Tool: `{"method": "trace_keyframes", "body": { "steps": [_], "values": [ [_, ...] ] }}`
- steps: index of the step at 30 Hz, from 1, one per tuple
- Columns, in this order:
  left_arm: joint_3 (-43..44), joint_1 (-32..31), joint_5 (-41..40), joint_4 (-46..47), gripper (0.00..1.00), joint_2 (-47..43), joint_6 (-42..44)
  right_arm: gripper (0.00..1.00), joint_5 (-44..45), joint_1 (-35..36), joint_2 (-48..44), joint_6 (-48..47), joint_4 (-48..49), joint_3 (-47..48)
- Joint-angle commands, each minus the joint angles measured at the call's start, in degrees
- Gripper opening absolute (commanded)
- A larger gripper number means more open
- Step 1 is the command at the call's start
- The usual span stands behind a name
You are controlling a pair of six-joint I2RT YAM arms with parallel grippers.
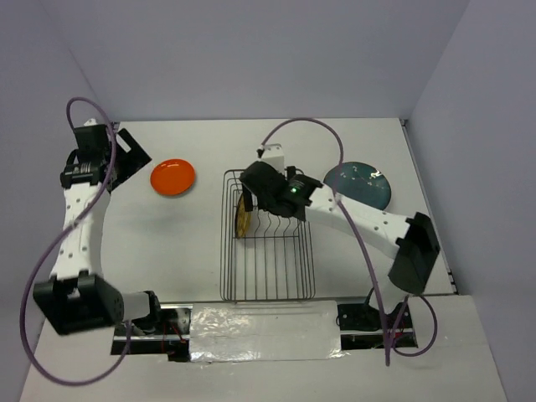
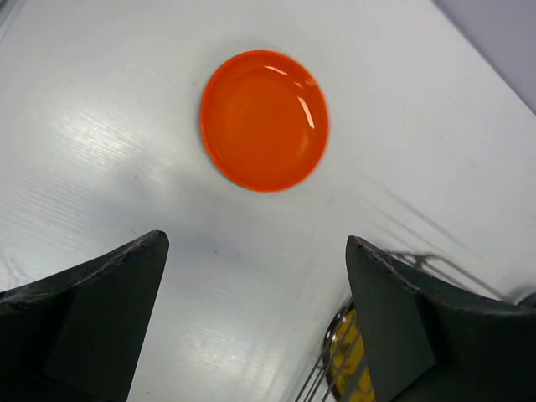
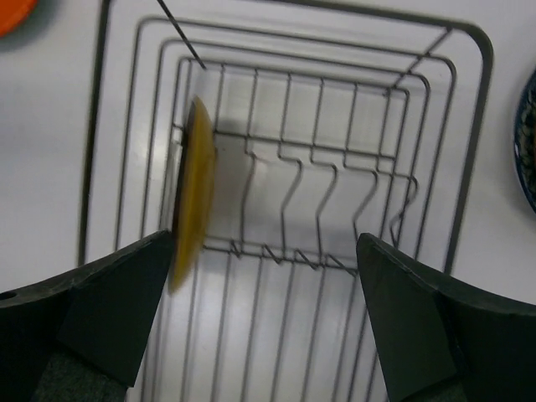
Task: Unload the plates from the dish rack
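The wire dish rack [image 1: 266,276] stands mid-table; it also shows in the right wrist view [image 3: 469,126]. A yellow-amber plate [image 1: 244,214] stands on edge in its far left slot, seen edge-on in the right wrist view [image 3: 191,193] and partly in the left wrist view [image 2: 350,360]. An orange-red plate [image 1: 172,177] lies flat left of the rack, also in the left wrist view [image 2: 264,119]. A dark teal plate [image 1: 358,184] lies flat to the right. My right gripper [image 3: 260,293] is open over the rack, right of the yellow plate. My left gripper [image 2: 255,285] is open and empty above the table near the orange plate.
White walls close the table at the back and both sides. A strip of clear tape [image 1: 264,331] runs along the near edge between the arm bases. Purple cables [image 1: 310,126] loop above both arms.
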Motion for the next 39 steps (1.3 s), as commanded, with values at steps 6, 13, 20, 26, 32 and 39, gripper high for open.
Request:
{"method": "trace_keyframes", "body": {
  "steps": [6,13,20,26,32,39],
  "values": [
    [-21.06,-7.81,-8.1,4.13,1.0,-28.41,9.29,0.78,11.61,3.13,19.99,6.82,-10.71,19.52],
    [-23.72,-8.07,-8.3,5.29,1.0,-34.0,9.91,0.43,15.48,5.33,27.38,8.84,-14.5,25.94],
    [-23.45,-8.16,-6.37,4.84,1.0,-31.27,10.35,0.27,19.0,7.18,30.46,11.66,-20.22,30.16],
    [-23.63,-8.16,-6.37,4.93,1.0,-31.79,10.35,0.14,20.67,7.44,31.52,12.02,-24.7,34.56],
    [-23.63,-8.25,-6.1,4.93,1.0,-31.36,10.43,0.02,20.68,7.62,30.55,10.35,-25.41,36.23],
    [-23.72,-8.34,-6.72,4.67,1.0,-31.71,10.17,0.02,24.01,7.97,30.2,8.59,-32.34,44.93]
  ]
}}
